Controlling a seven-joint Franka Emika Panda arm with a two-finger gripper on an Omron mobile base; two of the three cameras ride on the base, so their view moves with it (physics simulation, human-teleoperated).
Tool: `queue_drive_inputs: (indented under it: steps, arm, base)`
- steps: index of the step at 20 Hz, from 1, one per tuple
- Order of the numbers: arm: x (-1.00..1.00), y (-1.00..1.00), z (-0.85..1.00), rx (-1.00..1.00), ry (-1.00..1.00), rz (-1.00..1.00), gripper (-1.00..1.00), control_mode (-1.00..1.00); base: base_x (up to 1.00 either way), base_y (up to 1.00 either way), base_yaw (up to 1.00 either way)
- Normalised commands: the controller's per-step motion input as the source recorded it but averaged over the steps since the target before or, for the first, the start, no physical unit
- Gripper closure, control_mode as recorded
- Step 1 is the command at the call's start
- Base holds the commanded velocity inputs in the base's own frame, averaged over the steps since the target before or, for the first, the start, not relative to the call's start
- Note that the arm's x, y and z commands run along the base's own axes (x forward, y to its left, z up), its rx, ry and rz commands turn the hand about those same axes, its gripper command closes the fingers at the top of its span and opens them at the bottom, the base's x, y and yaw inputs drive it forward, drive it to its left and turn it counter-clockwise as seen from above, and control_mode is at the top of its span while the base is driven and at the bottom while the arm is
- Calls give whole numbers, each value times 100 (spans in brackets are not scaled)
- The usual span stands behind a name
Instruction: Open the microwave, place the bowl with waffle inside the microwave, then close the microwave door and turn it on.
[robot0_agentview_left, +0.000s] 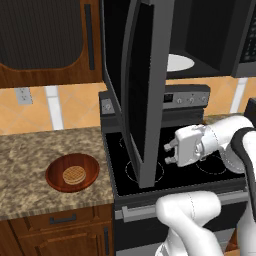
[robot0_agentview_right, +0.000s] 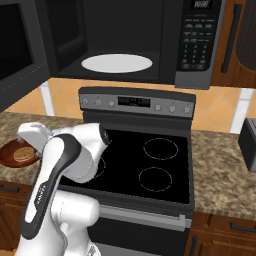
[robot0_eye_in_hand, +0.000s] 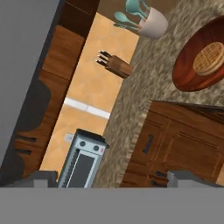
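Above the stove (robot0_agentview_right: 150, 160), the microwave (robot0_agentview_right: 125, 45) stands open, its white turntable (robot0_agentview_right: 117, 63) bare. The microwave door (robot0_agentview_left: 142, 95) is swung fully out toward the camera in the left base view, edge-on, and hangs over the cooktop. My reading: the opening step is done, and the door stays wide so the bowl can go in past it.

At about 8 o'clock from the stove in the left base view, the bowl (robot0_agentview_left: 72, 173) sits flat on the granite counter (robot0_agentview_left: 30, 160), with the waffle (robot0_agentview_left: 73, 175) lying centred inside it. In the hand view the same bowl shows toward 2 o'clock. In the right base view it peeks out at 9 o'clock, partly behind the arm.

The gripper (robot0_agentview_left: 168, 153) hovers just right of the door's lower edge, over the cooktop, pointing toward the door and the counter side. Whether it touches the door I cannot tell; it looks very near. Its fingers stand wide apart and hold nothing. The finger tips (robot0_eye_in_hand: 39, 178) show far apart at the bottom of the hand view, nothing between them.

Judgement: the bowl is not yet fetched. The next reach goes left, under or around the hanging door, which is the obvious thing to knock.

Also on the far counter in the hand view: a knife block (robot0_eye_in_hand: 116, 64), a utensil crock (robot0_eye_in_hand: 146, 19) and a toaster oven (robot0_eye_in_hand: 83, 159).
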Motion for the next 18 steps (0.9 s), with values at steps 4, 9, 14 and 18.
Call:
queue_drive_inputs:
  steps: [4, 9, 14, 18]
  arm:
    - [31, 59, -37, -13, 9, -6, -100, -100]
    - [35, 47, -24, -12, 5, 0, -100, -100]
    - [31, 22, -55, -11, 0, 0, -100, -100]
    - [34, 16, -38, -5, 1, 0, -100, -100]
  base:
    - [0, 0, 0]
    - [0, 0, 0]
    - [0, 0, 0]
    - [0, 0, 0]
